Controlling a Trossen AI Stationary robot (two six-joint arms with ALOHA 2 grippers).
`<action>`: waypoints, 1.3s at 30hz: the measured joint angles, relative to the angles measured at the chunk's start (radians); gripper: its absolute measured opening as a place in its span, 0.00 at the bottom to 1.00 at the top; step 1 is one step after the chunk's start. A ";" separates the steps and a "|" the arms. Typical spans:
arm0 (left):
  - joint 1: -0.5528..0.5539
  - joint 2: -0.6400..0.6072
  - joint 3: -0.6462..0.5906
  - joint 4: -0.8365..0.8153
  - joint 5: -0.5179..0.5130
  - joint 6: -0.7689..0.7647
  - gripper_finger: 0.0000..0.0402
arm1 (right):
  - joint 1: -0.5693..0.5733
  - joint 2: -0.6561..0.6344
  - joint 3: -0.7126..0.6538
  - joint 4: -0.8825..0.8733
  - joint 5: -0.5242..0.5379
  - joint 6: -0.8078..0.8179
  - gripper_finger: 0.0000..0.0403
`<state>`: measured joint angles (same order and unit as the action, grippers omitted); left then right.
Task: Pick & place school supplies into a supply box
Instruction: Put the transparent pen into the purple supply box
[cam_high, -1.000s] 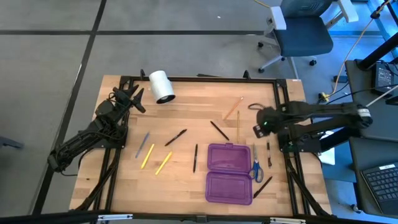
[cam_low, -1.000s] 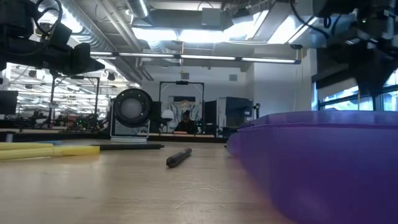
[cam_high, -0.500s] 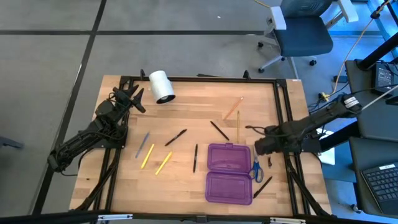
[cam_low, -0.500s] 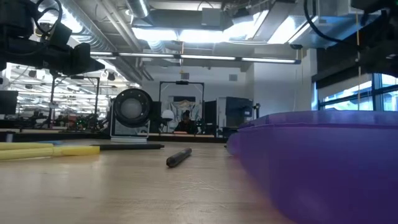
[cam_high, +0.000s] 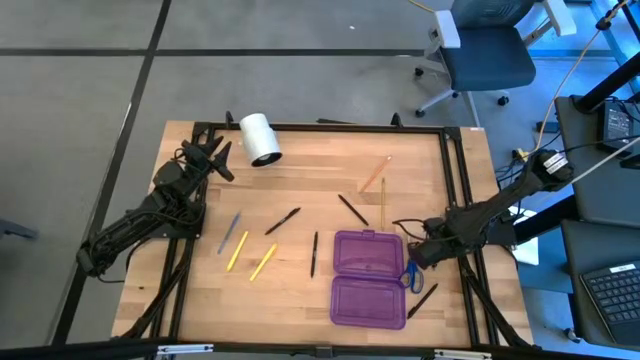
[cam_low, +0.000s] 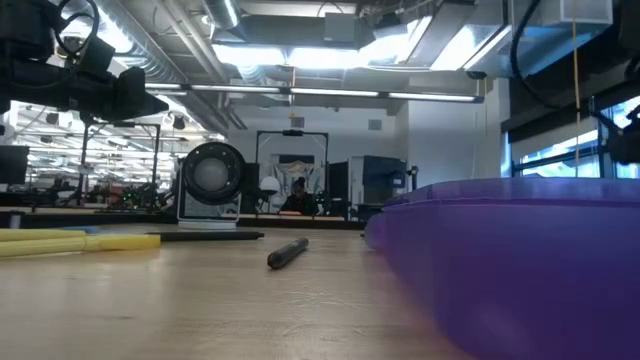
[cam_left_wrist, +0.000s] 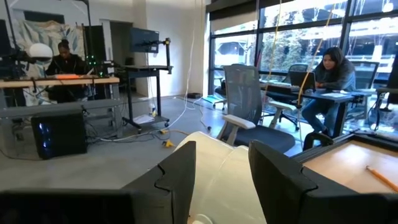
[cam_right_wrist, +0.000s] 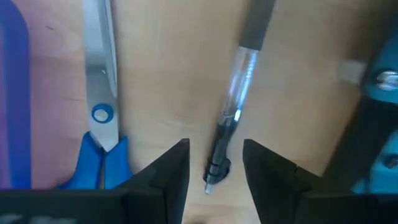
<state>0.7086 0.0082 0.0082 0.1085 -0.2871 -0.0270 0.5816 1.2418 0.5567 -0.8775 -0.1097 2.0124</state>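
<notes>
So your purple supply box lies open at lower centre of the bench, nothing in it. Blue-handled scissors touch its right edge; a clear-barrelled pen lies just right of them. Your right gripper hangs low over that pen, fingers spread, pinching nothing. Other pens and pencils are scattered centre-left. Left gripper waits upper left, fingers apart, by the white roll.

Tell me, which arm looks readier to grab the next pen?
The right. Its pincer hangs open directly over a clear-barrelled black pen beside the blue-handled scissors, close to the purple pencil case. The left pincer waits at the table's far left corner, near the white roll.
</notes>
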 joint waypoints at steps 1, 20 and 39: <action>0.000 0.000 0.000 0.000 0.000 -0.011 0.36 | 0.000 0.005 -0.013 0.019 0.000 0.000 0.38; 0.000 0.000 0.000 0.000 0.000 -0.065 0.36 | 0.000 0.042 -0.037 0.044 0.035 -0.194 0.09; 0.000 0.000 0.000 0.000 0.000 -0.146 0.36 | 0.095 0.042 0.337 -0.155 0.325 -0.607 0.10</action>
<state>0.7083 0.0082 0.0082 0.1081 -0.2867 -0.1732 0.6763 1.2842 0.8936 -1.0323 0.2154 1.4051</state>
